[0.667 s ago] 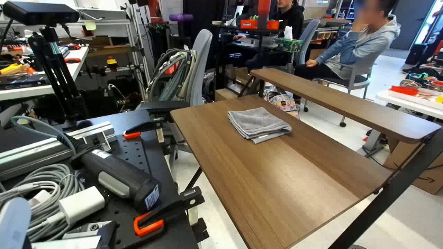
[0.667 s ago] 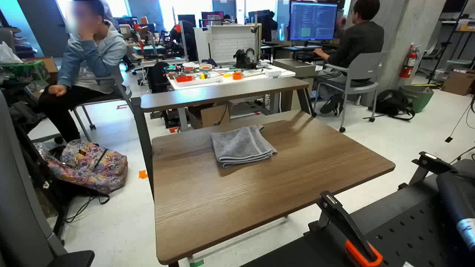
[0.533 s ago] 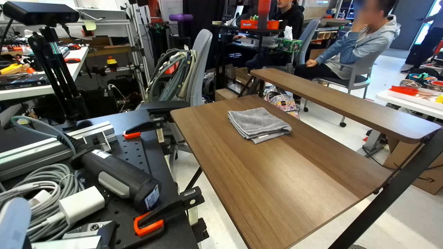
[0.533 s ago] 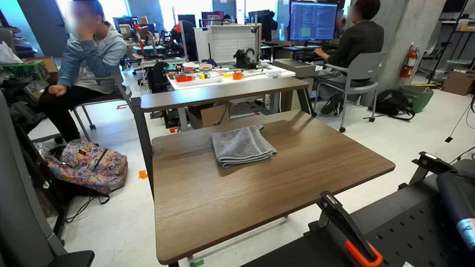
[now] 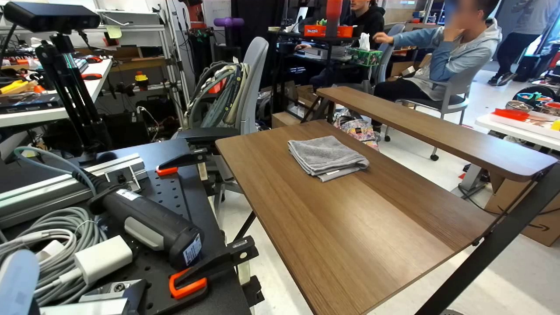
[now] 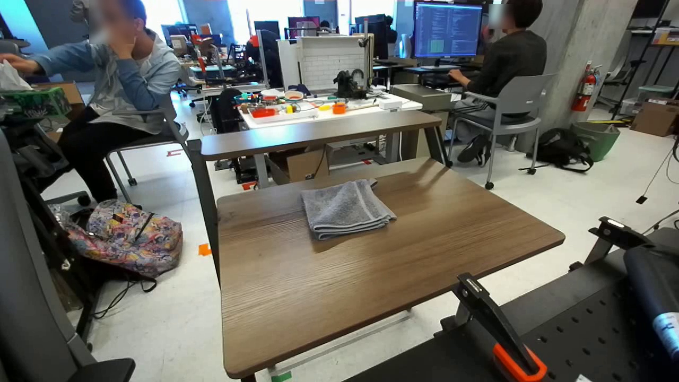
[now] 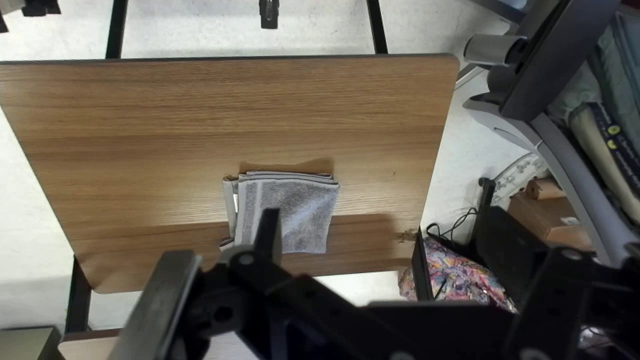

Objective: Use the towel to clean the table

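Note:
The towel is a grey folded cloth in both exterior views (image 5: 326, 157) (image 6: 345, 209). It lies flat on the brown wood-grain table (image 5: 350, 232) (image 6: 329, 286), near the side by the raised shelf. The wrist view looks down on the towel (image 7: 307, 210) and the table (image 7: 200, 115). My gripper (image 7: 453, 232) shows only in the wrist view, along the lower part. Its dark fingers are wide apart, with nothing between them. The left finger covers part of the towel in the picture; it appears to be above it, not touching.
A raised brown shelf (image 5: 437, 127) runs along the table's long side. A black perforated bench (image 5: 175, 197) with clamps and a black handheld device (image 5: 148, 223) stands opposite. A grey office chair (image 7: 540, 110) and a patterned backpack (image 6: 132, 236) are beside the table. A seated person (image 6: 127, 79) is nearby.
The seated person has stretched out an arm towards the tissue box. Another person has come into view in the background. The towel and table have not moved.

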Robot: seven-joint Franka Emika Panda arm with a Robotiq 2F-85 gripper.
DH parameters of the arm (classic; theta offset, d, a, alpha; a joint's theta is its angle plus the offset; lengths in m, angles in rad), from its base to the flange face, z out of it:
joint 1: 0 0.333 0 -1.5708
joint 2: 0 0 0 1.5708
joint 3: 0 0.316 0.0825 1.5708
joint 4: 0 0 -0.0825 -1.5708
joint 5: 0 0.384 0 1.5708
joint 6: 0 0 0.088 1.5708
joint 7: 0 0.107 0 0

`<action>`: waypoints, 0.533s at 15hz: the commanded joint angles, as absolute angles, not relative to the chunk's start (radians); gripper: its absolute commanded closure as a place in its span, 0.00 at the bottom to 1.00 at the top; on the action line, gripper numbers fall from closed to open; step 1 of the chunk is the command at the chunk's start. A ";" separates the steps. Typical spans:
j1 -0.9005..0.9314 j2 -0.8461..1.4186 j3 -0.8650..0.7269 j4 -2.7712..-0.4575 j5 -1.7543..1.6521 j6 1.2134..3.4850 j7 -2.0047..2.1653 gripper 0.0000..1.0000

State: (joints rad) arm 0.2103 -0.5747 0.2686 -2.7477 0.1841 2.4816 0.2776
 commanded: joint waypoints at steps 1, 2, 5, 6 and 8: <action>0.167 -0.331 0.275 -2.591 0.173 2.560 0.335 0.00; 0.152 -0.278 0.274 -2.552 0.164 2.565 0.352 0.00; 0.110 -0.100 0.265 -2.413 0.121 2.566 0.408 0.00; 0.099 -0.038 0.260 -2.361 0.099 2.559 0.439 0.00; 0.099 0.086 0.237 -2.252 0.062 2.543 0.482 0.00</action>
State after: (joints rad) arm 0.1062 -0.1083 0.2597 -2.4244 0.1176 2.5523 0.4126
